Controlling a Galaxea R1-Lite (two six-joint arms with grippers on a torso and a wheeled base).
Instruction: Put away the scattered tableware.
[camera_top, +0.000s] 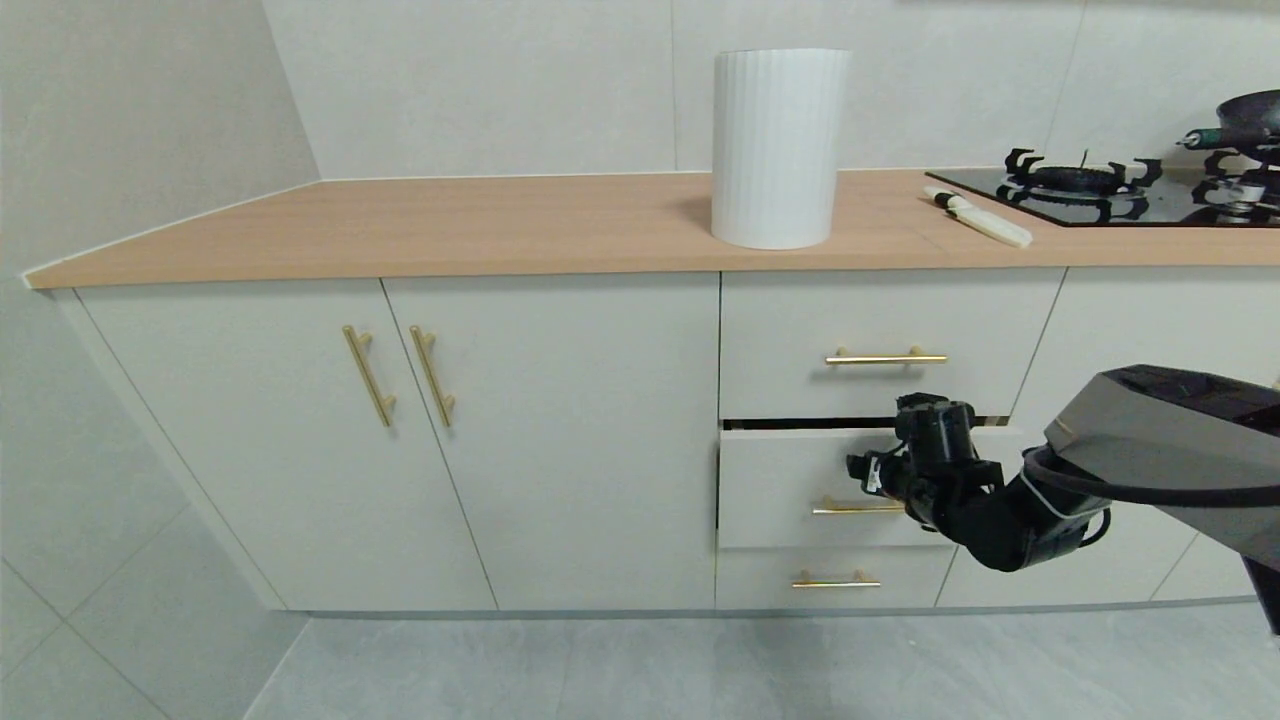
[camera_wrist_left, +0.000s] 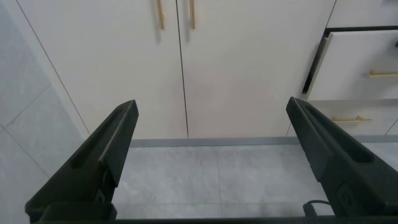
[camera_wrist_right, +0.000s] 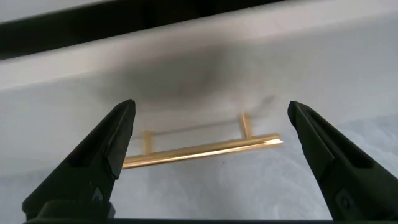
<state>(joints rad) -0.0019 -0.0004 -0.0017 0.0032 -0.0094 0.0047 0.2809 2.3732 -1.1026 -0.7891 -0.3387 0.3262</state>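
On the table (camera_top: 480, 225), wood-toned top over pale cabinets:

- White ribbed canister (camera_top: 778, 150): upright, towards the front, roughly above the drawer stack.
- Pale utensil (camera_top: 975, 215): long, with a black band near one end. It lies flat on the table between the canister and the gas hob (camera_top: 1090, 185), just beside the hob's edge and well apart from the canister.
- Dark pan (camera_top: 1250, 112): on the far burner at the edge of the head view.

Below the table:

- Top drawer (camera_top: 880, 340): closed.
- Middle drawer (camera_top: 800, 480): pulled out slightly, with a dark gap along its upper edge and its front standing proud of its neighbours.
- Bar handle (camera_wrist_right: 199, 149): brass, horizontal, on the middle drawer's front.
- Bottom drawer (camera_top: 830, 590): closed.
- Cupboard doors (camera_top: 400, 440): two, closed, with brass handles side by side, on the robot's left of the drawers.

Arms:

- Right end effector (camera_top: 885, 468): close in front of the middle drawer's front, at handle height. Its fingers (camera_wrist_right: 112, 149) are spread wide, wider than the bar handle beyond them, and hold nothing. Contact with the handle cannot be told.
- Left end effector (camera_wrist_left: 211, 106): low over the grey tiled floor (camera_wrist_left: 205, 180), facing the cupboard doors. Its jaws are fully apart and hold nothing.
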